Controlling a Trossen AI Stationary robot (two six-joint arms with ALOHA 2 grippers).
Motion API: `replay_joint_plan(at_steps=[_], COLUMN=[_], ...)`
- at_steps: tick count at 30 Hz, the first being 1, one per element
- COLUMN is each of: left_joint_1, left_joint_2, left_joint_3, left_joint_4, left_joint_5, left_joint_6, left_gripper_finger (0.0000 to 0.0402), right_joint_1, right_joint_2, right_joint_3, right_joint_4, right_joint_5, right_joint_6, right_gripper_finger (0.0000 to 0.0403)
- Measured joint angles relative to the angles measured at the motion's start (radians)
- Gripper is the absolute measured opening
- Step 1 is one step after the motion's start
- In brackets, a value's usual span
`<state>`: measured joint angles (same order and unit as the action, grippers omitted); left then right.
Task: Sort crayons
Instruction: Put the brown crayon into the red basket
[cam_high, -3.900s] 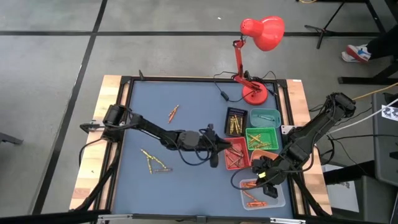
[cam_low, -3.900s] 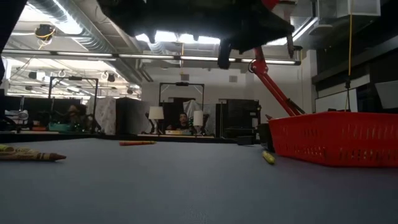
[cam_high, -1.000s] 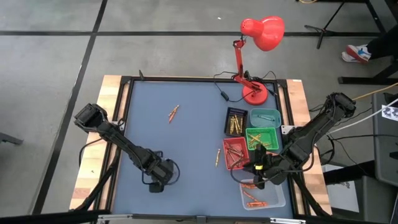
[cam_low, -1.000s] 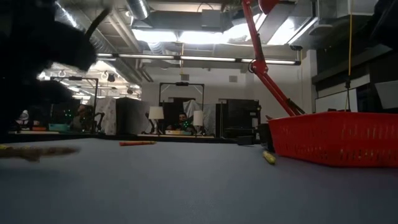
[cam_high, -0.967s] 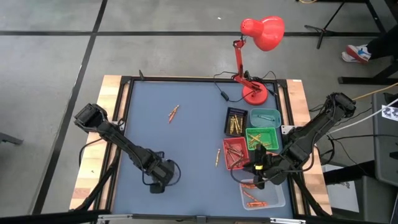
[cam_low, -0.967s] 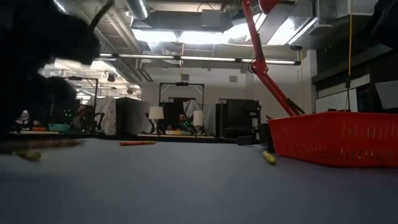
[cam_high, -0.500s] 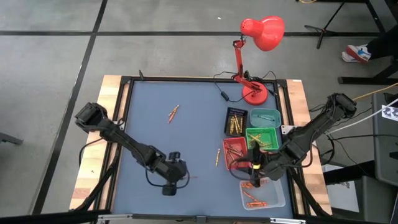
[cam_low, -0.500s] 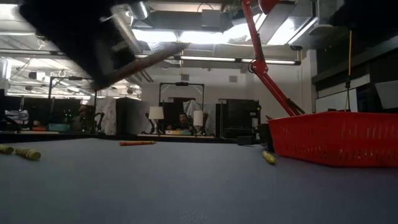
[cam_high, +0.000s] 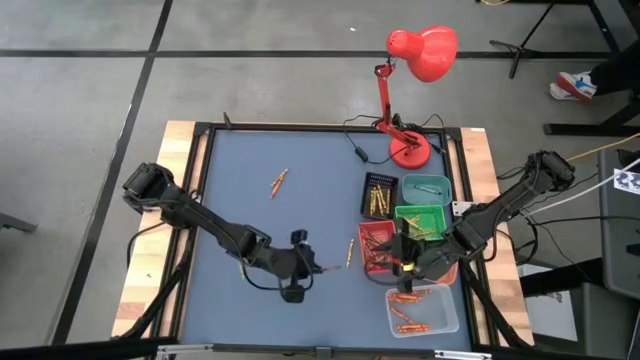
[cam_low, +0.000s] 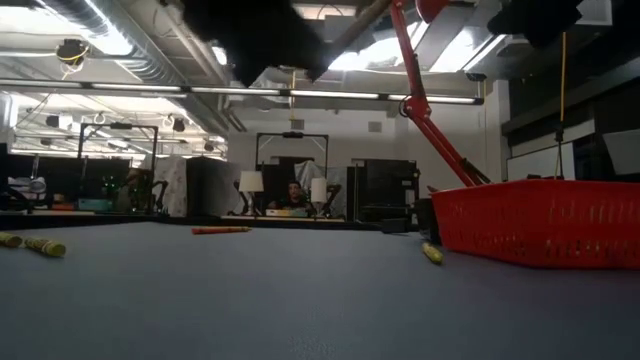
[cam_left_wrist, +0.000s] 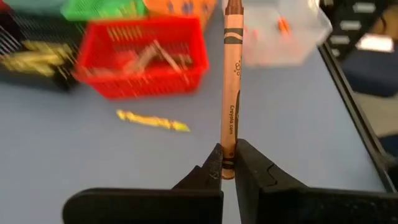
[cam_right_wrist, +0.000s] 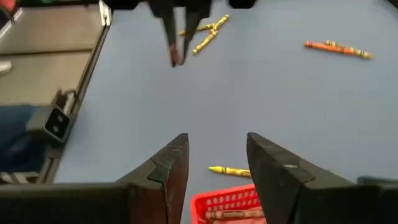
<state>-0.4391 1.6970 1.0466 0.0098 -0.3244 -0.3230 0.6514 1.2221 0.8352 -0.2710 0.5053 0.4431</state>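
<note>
Blue table top (cam_high: 260, 215) inside a black frame with wooden side rails is carrying a red lamp base (cam_high: 409, 152) at the far edge, plus a black tray (cam_high: 378, 194), teal tray (cam_high: 427, 186), green tray (cam_high: 420, 222), red tray (cam_high: 377, 246) and clear tray (cam_high: 422, 311) sitting grouped on its right. Loose crayons are lying bare on it: an orange crayon (cam_high: 278, 182), a yellow crayon (cam_high: 350, 252) just beside the red tray, and yellow crayons (cam_low: 34, 244) lying near the left side.
</note>
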Motion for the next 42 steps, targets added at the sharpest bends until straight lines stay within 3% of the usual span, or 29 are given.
replay_joint_plan(at_steps=[10,17,26,32,36,42], left_joint_1=[0.059,0.093,0.125,0.137,0.137,0.137], left_joint_2=[0.0,-0.002,-0.002,-0.002,-0.002,-0.002], left_joint_3=[0.0,0.001,0.002,0.002,0.002,0.002], left_joint_4=[0.257,0.415,0.463,0.458,0.449,0.441], left_joint_5=[-0.053,-0.053,-0.051,-0.049,-0.047,-0.047], left_joint_6=[0.151,0.258,0.283,0.284,0.284,0.284], left_gripper_finger=[0.0001,0.0004,0.0006,0.0007,0.0007,0.0008], right_joint_1=[-0.001,-0.073,-0.179,-0.196,-0.197,-0.197], right_joint_2=[0.0,0.001,0.01,0.052,0.073,0.075], right_joint_3=[0.0,0.0,0.0,0.0,0.0,0.0], right_joint_4=[0.15,0.329,0.473,0.527,0.527,0.522], right_joint_5=[0.046,0.049,-0.185,-0.203,-0.191,-0.156], right_joint_6=[-0.207,-0.295,-0.366,-0.399,-0.399,-0.399], right_gripper_finger=[0.0159,0.0159,0.0159,0.0157,0.0135,0.006])
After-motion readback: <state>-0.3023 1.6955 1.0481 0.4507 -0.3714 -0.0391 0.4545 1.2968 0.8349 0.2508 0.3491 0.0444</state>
